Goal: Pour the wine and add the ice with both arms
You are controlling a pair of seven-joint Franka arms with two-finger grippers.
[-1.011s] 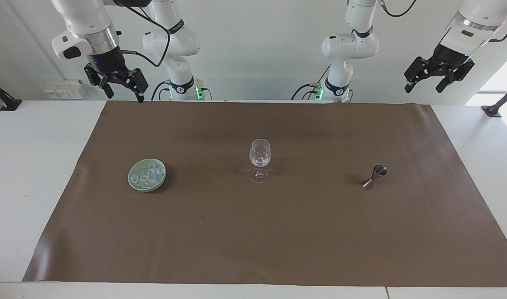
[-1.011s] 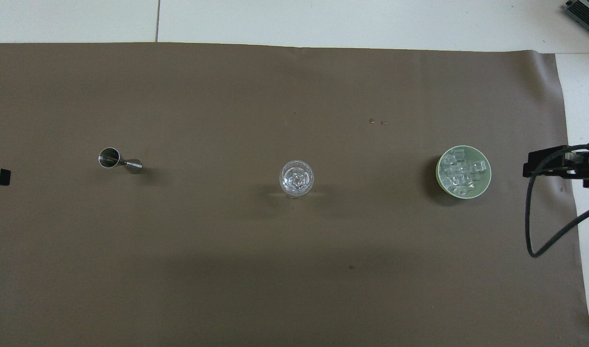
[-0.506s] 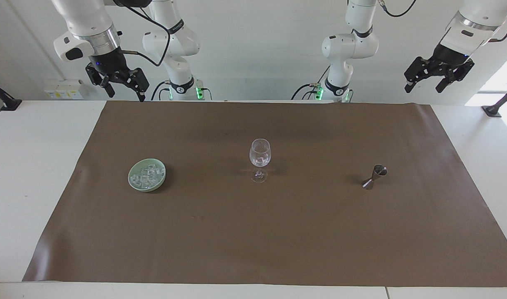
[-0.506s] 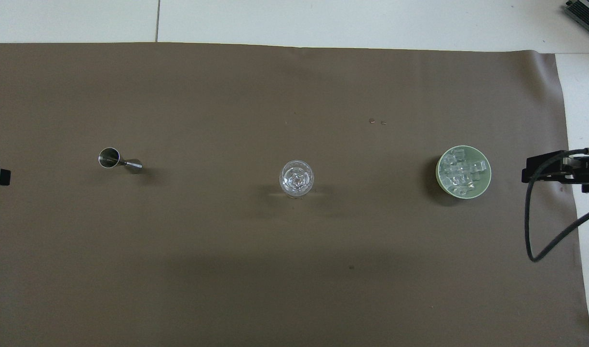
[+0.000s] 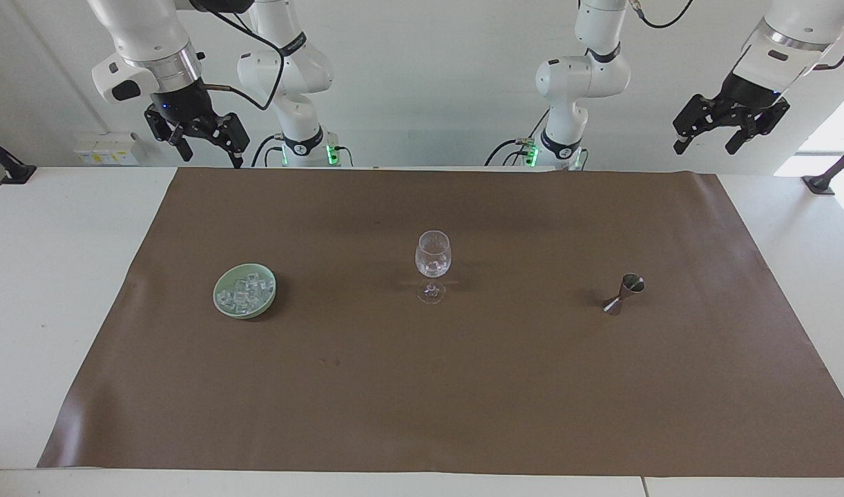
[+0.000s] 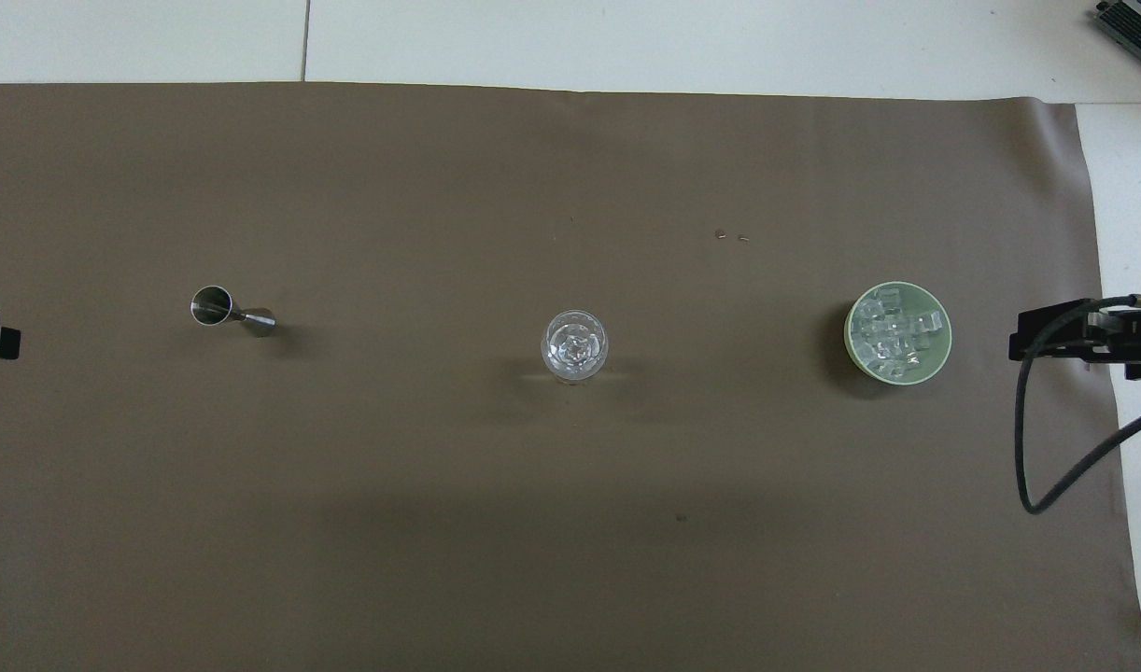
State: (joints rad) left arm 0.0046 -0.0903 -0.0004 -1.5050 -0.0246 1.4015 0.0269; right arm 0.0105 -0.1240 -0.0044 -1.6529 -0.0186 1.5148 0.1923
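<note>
While both arms hang high along the top of the frame, nothing on the bench is being handled. The right claw sits in the top corner of the facing view at the right arm's end, over the bench edge beside the brown mat. Its fingers are spread wide and hold nothing. The left claw hovers in the other top corner, also spread wide and empty.

The wine glass stands upright at the middle of the frame. Clear glints in the lower bowl may be ice or liquid, but I cannot tell which, and no coloured wine shows. The rest of the ice lies heaped in the pale green dish, mid-height in the frame toward the right arm's end. The steel jigger stands mid-height toward the left arm's end, well apart from the glass.

With both claws drawn away and the jigger set down, I judge the work to be either finished or not yet begun, and the glints in the glass favour finished.

Compared with a second ago, the right claw has barely moved in the overhead view. The left claw, glass, dish and jigger sit where they did.
</note>
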